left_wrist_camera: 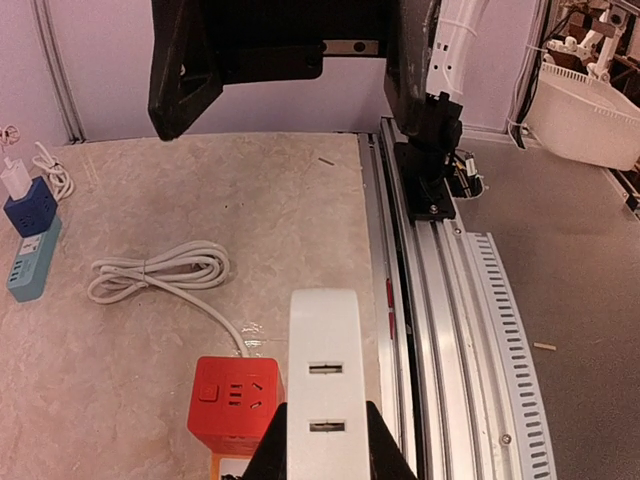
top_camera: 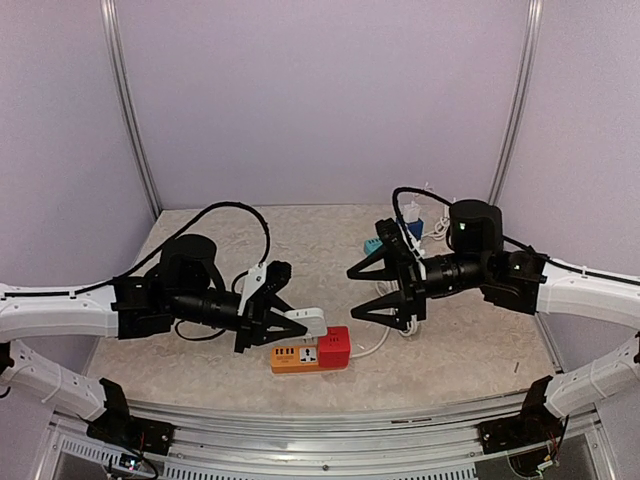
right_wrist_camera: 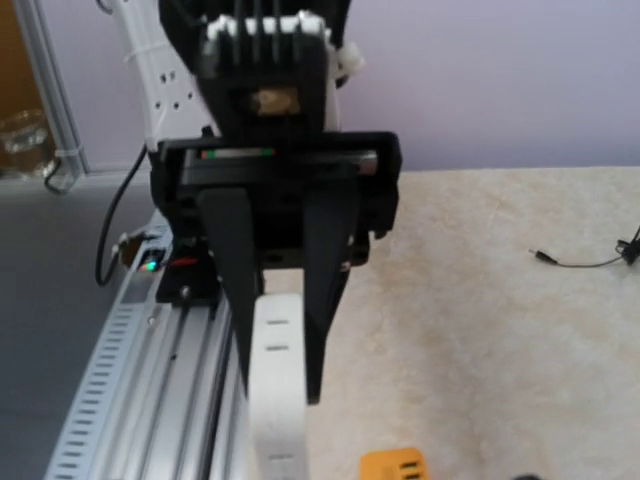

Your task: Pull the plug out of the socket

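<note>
You're clamping the left gripper (top_camera: 283, 322) shut on the white plug (top_camera: 308, 322) - the fingers are pinching both of its sides, and two slots are showing on its face in the left wrist view. The plug is held in the air, well above the red-and-orange socket block (top_camera: 312, 353), near the front edge of the table (top_camera: 200, 370). Its pins are no longer seated in the block. You're holding the right gripper (top_camera: 352, 294) wide open with nothing between the fingers, just right of the block and off the tabletop. A white cable (top_camera: 375, 345) is running out from the block's right side. A blue cube (left_wrist_camera: 27, 205) and a teal strip (left_wrist_camera: 30, 262) are lying at the back - well apart from the plug.
</note>
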Robot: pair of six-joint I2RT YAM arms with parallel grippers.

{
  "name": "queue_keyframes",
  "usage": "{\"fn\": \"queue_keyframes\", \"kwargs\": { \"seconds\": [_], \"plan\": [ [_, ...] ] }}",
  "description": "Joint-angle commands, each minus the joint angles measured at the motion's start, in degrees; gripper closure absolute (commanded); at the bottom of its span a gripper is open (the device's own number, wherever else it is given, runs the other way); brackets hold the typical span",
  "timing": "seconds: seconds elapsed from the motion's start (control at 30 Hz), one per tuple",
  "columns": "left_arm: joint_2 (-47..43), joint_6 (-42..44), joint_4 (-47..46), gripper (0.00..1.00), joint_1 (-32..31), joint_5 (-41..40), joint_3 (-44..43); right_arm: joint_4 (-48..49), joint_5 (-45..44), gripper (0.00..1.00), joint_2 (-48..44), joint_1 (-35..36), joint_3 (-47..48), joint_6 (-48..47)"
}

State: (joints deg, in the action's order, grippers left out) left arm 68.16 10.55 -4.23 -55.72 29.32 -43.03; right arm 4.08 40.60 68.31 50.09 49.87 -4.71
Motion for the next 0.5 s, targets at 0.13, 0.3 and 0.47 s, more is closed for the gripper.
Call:
{"fn": "queue_keyframes", "kwargs": {
  "seconds": [0.13,0.3,0.47],
  "plan": [
    [3.77,1.3,0.01,0.94,-1.83,-1.38,-4.36,-6.14,0.73,0.36,4.45,0.31,3.46,2.25],
    [5.82,1.09,-0.17,0.94,-2.22,-0.88,-5.84,-5.14,0.25,0.43,4.54,0.77,3.05,2.39],
    [7.6,0.49,-0.51,0.93,-2.28,-0.44,-6.85,-6.17,-0.02,0.45,5.91,2.27,3.41,1.15]
  ]
}}
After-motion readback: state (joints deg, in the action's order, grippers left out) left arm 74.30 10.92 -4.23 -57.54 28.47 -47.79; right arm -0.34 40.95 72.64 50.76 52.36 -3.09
